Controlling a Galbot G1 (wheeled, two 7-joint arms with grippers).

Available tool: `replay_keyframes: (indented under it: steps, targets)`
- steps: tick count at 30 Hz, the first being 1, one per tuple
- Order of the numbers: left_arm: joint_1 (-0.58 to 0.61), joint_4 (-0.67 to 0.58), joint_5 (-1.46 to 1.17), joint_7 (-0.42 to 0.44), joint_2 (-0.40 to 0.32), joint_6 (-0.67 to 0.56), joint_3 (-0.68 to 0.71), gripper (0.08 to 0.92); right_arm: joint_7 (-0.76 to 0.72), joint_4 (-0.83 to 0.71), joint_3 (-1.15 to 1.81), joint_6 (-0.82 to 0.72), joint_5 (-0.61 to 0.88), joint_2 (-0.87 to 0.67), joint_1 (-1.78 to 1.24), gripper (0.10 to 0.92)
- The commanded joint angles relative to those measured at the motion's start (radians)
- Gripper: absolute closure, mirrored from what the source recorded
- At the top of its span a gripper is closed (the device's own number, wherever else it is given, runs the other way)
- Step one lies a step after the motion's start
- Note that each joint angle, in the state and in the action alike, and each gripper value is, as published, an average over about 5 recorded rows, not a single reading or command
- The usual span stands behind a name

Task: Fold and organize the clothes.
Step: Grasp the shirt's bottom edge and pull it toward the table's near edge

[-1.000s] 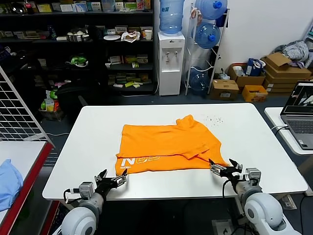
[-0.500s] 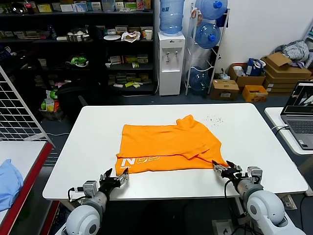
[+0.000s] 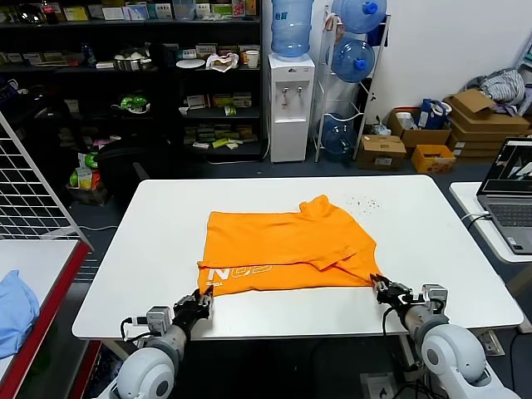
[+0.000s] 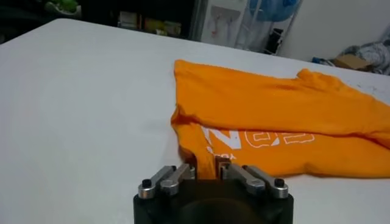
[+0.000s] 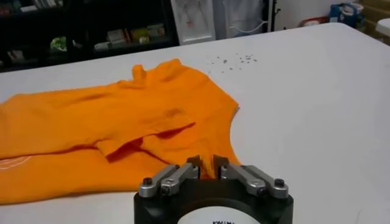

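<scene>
left hand (image 3: pixel 202 298) and right hand (image 3: pixel 380 287) sit at the near edge of the white bench (image 3: pixel 150 249), each pinched shut on a near corner of the bright orange short-sleeved t-shirt (image 3: pixel 287 249), which lies flat mid-bench. judgement: paired corner grips allow folding the hem away evenly.

Pale lettering (image 4: pixel 256 137) on the T-shirt (image 3: pixel 287 249), perhaps partly fold-hidden.

Head camera overlooks table (image 3: pixel 432 249); wrist cameras skim it low.
</scene>
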Motion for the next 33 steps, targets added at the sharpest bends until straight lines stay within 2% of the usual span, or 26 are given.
replay_keyframes:
  steps: [1,4,7,11,21,27,33]
  targets:
    - [-0.001,-0.001,0.001,-0.001,0.0,-0.001,0.004,0.809,0.002,0.019,0.006,-0.001,0.008,-0.004,-0.015,0.901]
    - [0.002,-0.004,0.003,-0.002,0.002,-0.003,0.003,0.879,0.006,0.038,0.016,0.0,0.014,-0.008,-0.03,0.903]
    - [0.007,-0.013,0.003,-0.005,0.006,-0.004,0.0,0.902,0.015,0.073,0.032,0.0,0.028,-0.014,-0.054,0.903]
    - [0.028,-0.055,-0.007,-0.016,0.034,-0.004,-0.018,0.902,0.033,0.137,0.07,0.001,0.058,-0.032,-0.116,0.903]
    - [0.15,-0.226,-0.097,-0.048,0.166,0.008,-0.081,0.902,0.054,0.242,0.165,0.003,0.088,-0.038,-0.336,0.903]
    - [0.24,-0.308,-0.114,-0.073,0.174,0.017,-0.075,0.902,0.06,0.268,0.191,0.009,0.07,-0.01,-0.429,0.903]
    - [0.32,-0.34,-0.088,-0.076,0.178,0.015,-0.078,0.902,0.063,0.273,0.201,0.017,0.046,0.006,-0.47,0.903]
